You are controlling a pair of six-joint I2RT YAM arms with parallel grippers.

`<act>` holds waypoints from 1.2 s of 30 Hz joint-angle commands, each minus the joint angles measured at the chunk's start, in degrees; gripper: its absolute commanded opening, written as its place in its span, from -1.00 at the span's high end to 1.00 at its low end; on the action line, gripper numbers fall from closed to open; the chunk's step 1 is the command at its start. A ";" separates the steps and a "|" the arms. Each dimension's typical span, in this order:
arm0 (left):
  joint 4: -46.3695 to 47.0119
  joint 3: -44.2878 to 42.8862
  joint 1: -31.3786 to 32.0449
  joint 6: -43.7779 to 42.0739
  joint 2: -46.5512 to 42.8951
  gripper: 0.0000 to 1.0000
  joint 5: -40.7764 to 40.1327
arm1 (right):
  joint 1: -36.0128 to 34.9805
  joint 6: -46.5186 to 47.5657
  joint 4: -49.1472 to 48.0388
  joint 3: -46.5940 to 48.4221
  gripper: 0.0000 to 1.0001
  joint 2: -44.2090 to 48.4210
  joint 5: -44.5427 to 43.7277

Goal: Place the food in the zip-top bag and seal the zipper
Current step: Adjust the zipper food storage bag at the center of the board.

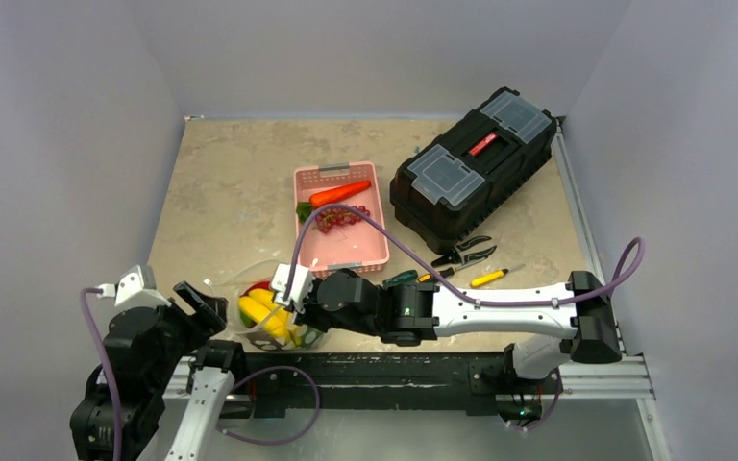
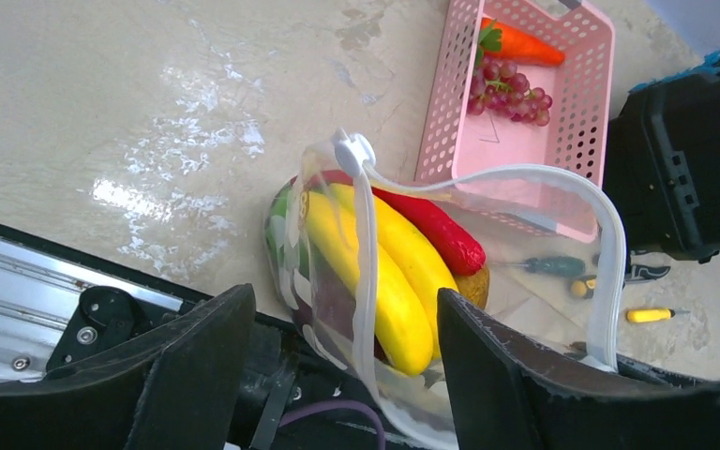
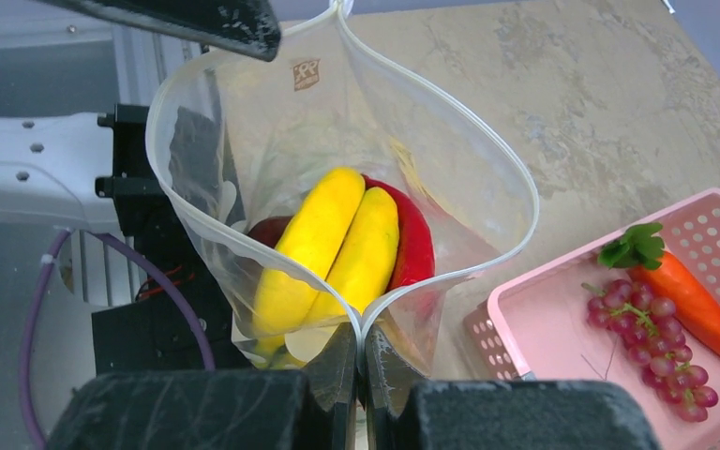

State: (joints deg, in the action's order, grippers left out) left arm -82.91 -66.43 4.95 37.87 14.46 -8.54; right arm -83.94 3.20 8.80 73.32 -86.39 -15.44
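Clear crinkly zip-top bag (image 1: 271, 312) sits at about 7 o'clock on the table (image 1: 231, 182), at the near edge between the two arms, with its mouth gaping open

Step in hand: filling, roughly half done by my read. Yellow banana bunch (image 3: 333, 244) and a long red piece (image 3: 415, 239) are inside, with something green low against the bag wall (image 2: 281, 211). Orange carrot (image 3: 703, 305) and dark-red grapes (image 3: 652, 342) lie in the pink basket (image 1: 346, 245), at 1 o'clock from the bag, not yet bagged

Right gripper (image 3: 361, 352) is pinched tight on the bag's right rim and holds the mouth up and open. Left gripper (image 2: 345, 309) has its jaws wide apart and grips nothing. In its wrist view the bag shows between the jaws; can't tell if either touches the plastic

Zipper (image 3: 469, 159) is a whitish strip looping round the mouth, fully unsealed. White slider tab (image 2: 352, 150) is parked at one end of it

Next move, as I judge it: the free left arm closes its jaws at the bag's mouth while the right keeps the mouth open. The drop has to clear the rim. Sealing comes after that and needs both sides of the strip brought together

Bag looks thin, floppy and glossy, and would likely slump if let go

Black toolbox (image 1: 471, 168) is at 2 o'clock on the table. Pliers (image 1: 466, 254) and the yellow-handled screwdriver (image 1: 488, 279) are at 4 o'clock, not part of the task
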 commanded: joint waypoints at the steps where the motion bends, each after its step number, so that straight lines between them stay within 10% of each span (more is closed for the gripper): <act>1: 6.08 3.04 0.06 -1.43 2.42 -0.38 2.23 | 0.07 2.43 -1.02 -1.92 1.00 2.93 2.43; 11: 14.32 10.85 0.06 -2.34 7.07 -0.02 6.18 | 0.04 2.64 -2.03 -4.19 1.00 5.12 0.53; 18: 14.64 9.72 0.10 -3.08 8.06 1.00 -1.26 | 0.07 3.07 0.21 -5.28 1.00 6.55 -4.24; 36: 19.19 15.54 0.06 7.84 1.35 1.00 0.98 | 0.61 -1.95 3.21 -11.54 0.87 12.53 -1.49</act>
State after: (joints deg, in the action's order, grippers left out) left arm -67.02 -51.33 5.06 43.99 15.92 -6.76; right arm -83.81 2.81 9.78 60.14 -74.52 -20.21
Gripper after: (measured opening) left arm 0.005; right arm 0.008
